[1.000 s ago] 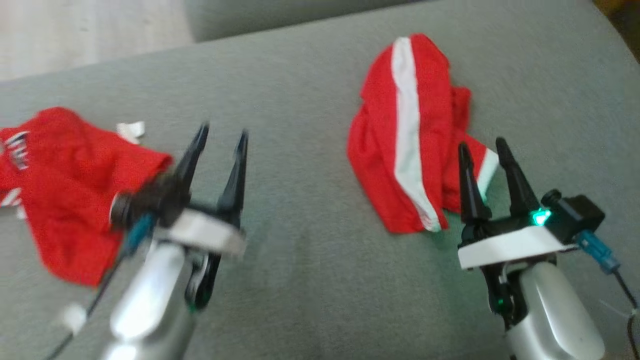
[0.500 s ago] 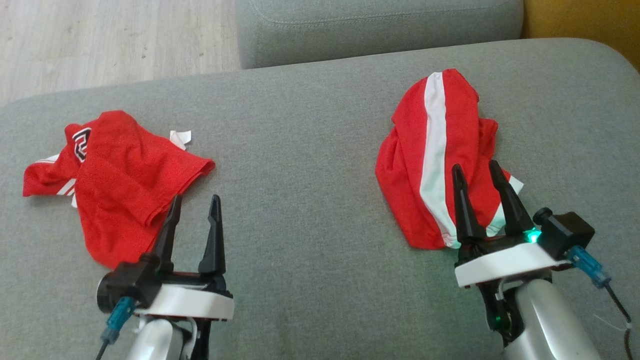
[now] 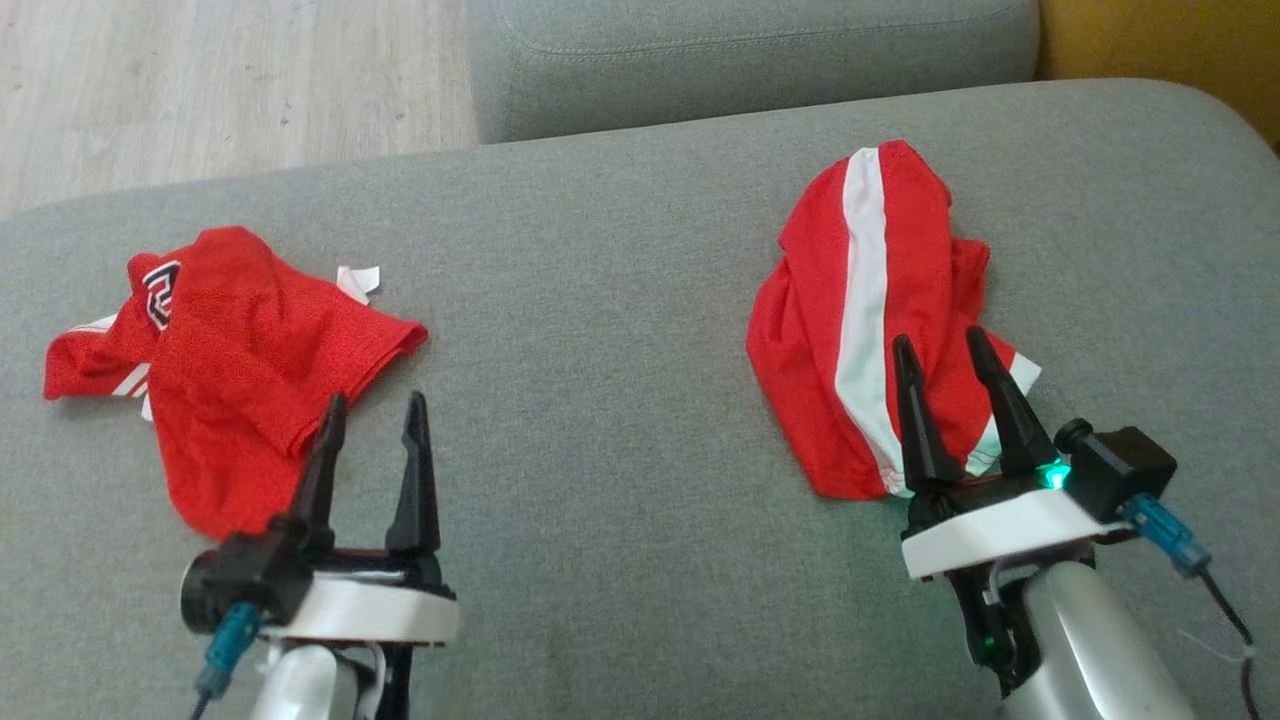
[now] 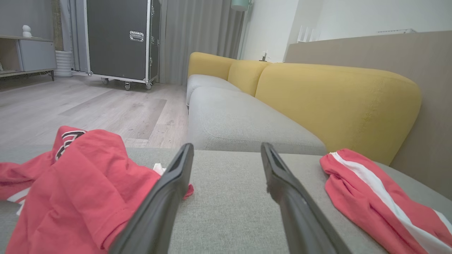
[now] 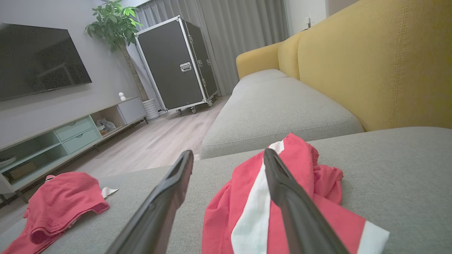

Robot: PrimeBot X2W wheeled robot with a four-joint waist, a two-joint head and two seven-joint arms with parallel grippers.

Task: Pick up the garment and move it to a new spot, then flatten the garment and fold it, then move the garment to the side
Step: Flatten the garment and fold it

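Note:
Two crumpled red garments lie on the grey sofa seat [image 3: 620, 400]. The right garment [image 3: 860, 290] has a broad white stripe; it shows again in the right wrist view [image 5: 254, 204]. The left garment [image 3: 240, 350] carries a black-and-white logo and also appears in the left wrist view [image 4: 70, 190]. My right gripper [image 3: 938, 337] hangs open at the striped garment's near edge, its fingertips over the cloth and nothing between them [image 5: 229, 152]. My left gripper [image 3: 377, 400] stands open just right of the logo garment's near corner, holding nothing [image 4: 227, 146].
A second grey seat cushion [image 3: 750, 50] adjoins the far side, and a yellow backrest [image 5: 381, 63] runs along the right. Wooden floor [image 3: 200, 90] lies beyond the far left edge. A black wheeled case [image 4: 120, 38] and a TV cabinet [image 5: 70, 134] stand farther off.
The whole head picture has shifted, so the camera moved. My left gripper has drawn back toward the bottom edge and straightened. Both grippers stay open and the garments lie as before.

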